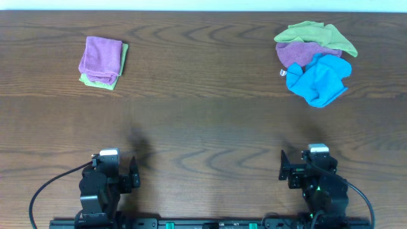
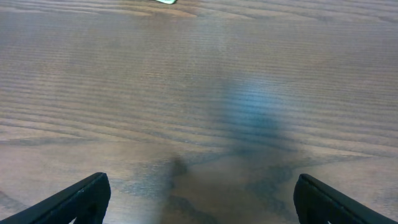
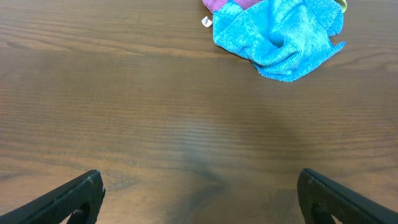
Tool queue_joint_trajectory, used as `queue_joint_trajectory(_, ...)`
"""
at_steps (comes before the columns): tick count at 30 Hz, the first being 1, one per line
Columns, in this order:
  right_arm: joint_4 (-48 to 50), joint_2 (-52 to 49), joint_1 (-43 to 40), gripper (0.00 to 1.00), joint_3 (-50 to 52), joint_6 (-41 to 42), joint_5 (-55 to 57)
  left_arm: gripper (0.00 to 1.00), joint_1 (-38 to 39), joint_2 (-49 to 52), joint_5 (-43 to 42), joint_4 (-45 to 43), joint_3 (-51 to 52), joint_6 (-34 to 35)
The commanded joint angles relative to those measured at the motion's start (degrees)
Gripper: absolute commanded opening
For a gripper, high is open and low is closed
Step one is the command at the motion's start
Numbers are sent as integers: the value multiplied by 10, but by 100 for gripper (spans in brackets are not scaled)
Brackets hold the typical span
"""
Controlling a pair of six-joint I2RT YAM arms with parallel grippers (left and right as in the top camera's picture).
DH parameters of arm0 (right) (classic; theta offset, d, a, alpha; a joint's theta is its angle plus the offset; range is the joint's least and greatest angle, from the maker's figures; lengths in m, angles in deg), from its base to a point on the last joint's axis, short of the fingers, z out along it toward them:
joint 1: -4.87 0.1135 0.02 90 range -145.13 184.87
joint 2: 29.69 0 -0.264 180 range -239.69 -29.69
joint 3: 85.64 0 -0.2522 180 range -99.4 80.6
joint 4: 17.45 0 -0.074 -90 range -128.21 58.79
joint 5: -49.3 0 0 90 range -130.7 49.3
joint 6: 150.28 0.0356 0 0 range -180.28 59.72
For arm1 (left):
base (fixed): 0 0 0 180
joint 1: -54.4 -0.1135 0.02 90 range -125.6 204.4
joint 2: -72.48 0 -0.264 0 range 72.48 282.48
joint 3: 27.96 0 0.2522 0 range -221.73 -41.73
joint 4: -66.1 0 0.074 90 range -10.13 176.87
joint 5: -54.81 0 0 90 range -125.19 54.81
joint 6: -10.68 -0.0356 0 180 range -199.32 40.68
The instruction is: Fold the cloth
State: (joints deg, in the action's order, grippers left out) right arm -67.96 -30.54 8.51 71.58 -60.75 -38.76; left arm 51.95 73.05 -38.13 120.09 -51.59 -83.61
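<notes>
The sky-blue cloth (image 1: 318, 79) lies crumpled at the far right of the table, at the front of a pile, with a small white tag (image 1: 283, 72) at its left. It also shows at the top of the right wrist view (image 3: 280, 34). My left gripper (image 1: 121, 172) is open and empty at the near left edge; its fingertips frame bare wood in the left wrist view (image 2: 200, 196). My right gripper (image 1: 299, 170) is open and empty at the near right edge, well short of the cloth, and its fingertips show in the right wrist view (image 3: 199, 196).
A crumpled purple cloth (image 1: 305, 52) and a lime-green cloth (image 1: 315, 33) lie behind the blue one, touching it. A folded purple cloth (image 1: 100, 58) sits on a folded lime-green cloth (image 1: 121, 63) at the far left. The table is dark wood (image 1: 203, 121).
</notes>
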Motion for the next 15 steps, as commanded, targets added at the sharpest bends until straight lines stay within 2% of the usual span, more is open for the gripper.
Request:
queue_joint_trajectory(1, -1, 5, -3, 99, 2, 6, -5, 95, 1, -4, 6, 5, 7, 6)
queue_joint_trajectory(8, 7, 5, -3, 99, 2, 14, -17, 95, 1, -4, 6, 5, 7, 6)
queue_joint_trajectory(12, 47, 5, -3, 99, 2, 146, -101, 95, 1, -4, 6, 5, 7, 6)
queue_joint_trajectory(15, 66, 5, -3, 99, 2, 257, -116, 95, 1, -4, 6, 5, 7, 6)
